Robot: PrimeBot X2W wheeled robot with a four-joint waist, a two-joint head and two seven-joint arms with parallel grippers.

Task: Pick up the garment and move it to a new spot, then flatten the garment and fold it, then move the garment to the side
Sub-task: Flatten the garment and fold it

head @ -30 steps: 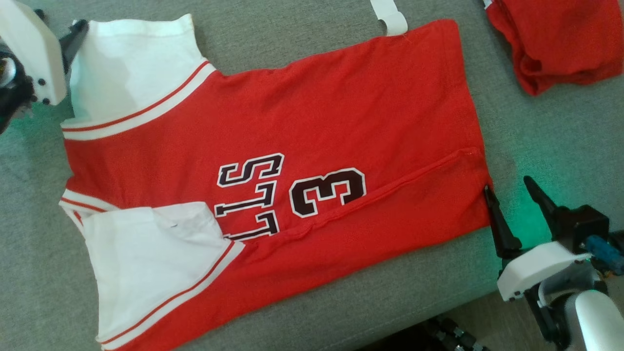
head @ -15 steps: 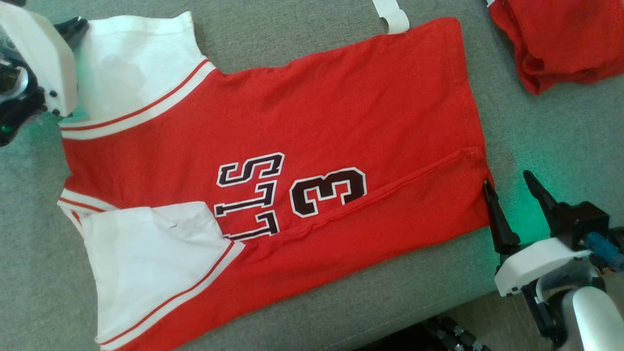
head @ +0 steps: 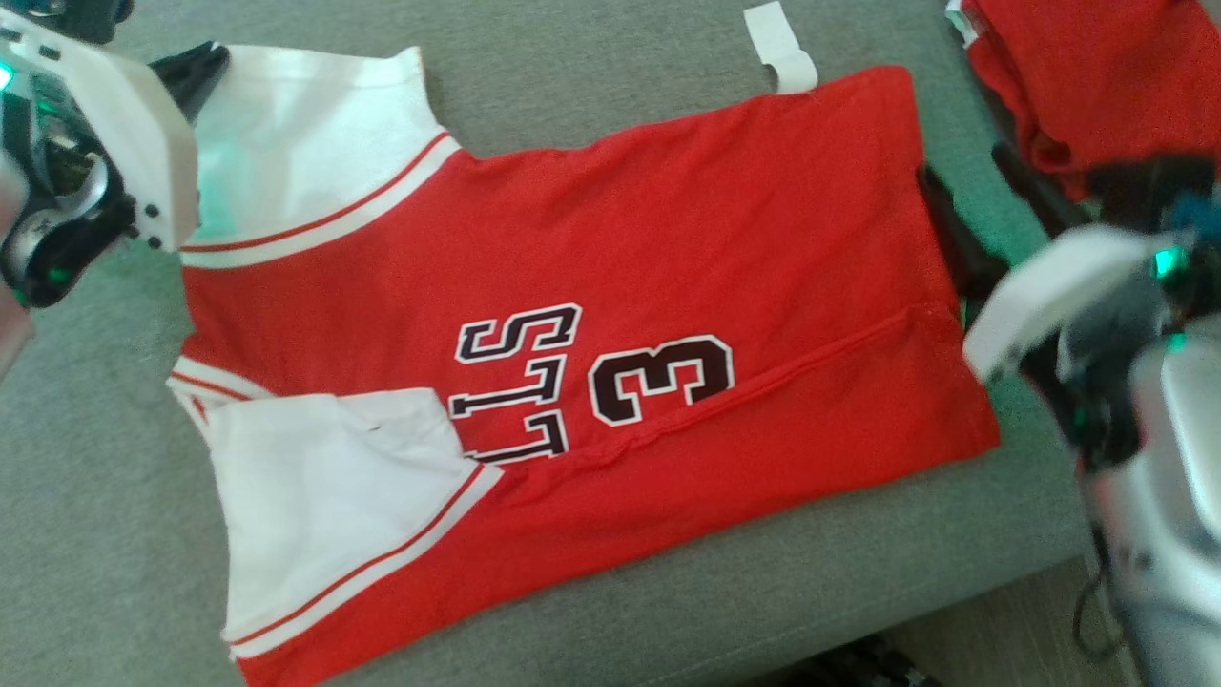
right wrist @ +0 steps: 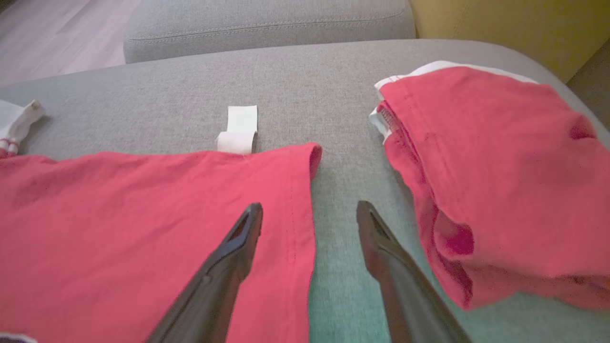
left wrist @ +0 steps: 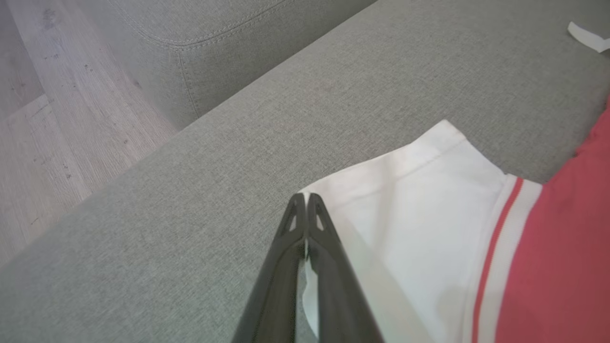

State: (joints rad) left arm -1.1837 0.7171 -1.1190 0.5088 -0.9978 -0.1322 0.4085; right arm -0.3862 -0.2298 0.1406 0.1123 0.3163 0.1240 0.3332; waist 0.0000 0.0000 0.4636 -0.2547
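The garment (head: 620,267) is a red jersey with white sleeves and dark lettering, lying flat on the grey cushion (head: 95,534). My left gripper (head: 202,69) is at its far left corner, shut on the edge of the upper white sleeve (left wrist: 419,205). In the left wrist view a sliver of white cloth shows between the closed fingers of the left gripper (left wrist: 305,200). My right gripper (head: 963,172) stands open at the jersey's right hem. In the right wrist view, one finger of the right gripper (right wrist: 310,209) is over the red hem (right wrist: 295,190) and the other over bare cushion.
A second red garment (head: 1097,76) lies bunched at the far right, close to my right gripper. A white tag (head: 782,48) pokes out at the jersey's top edge. The cushion's front edge (head: 858,611) drops to wooden floor (left wrist: 47,119).
My left gripper has shut on the sleeve corner. My right gripper moved from the hem's near corner up along the hem toward its far end. The head camera also shifted slightly.
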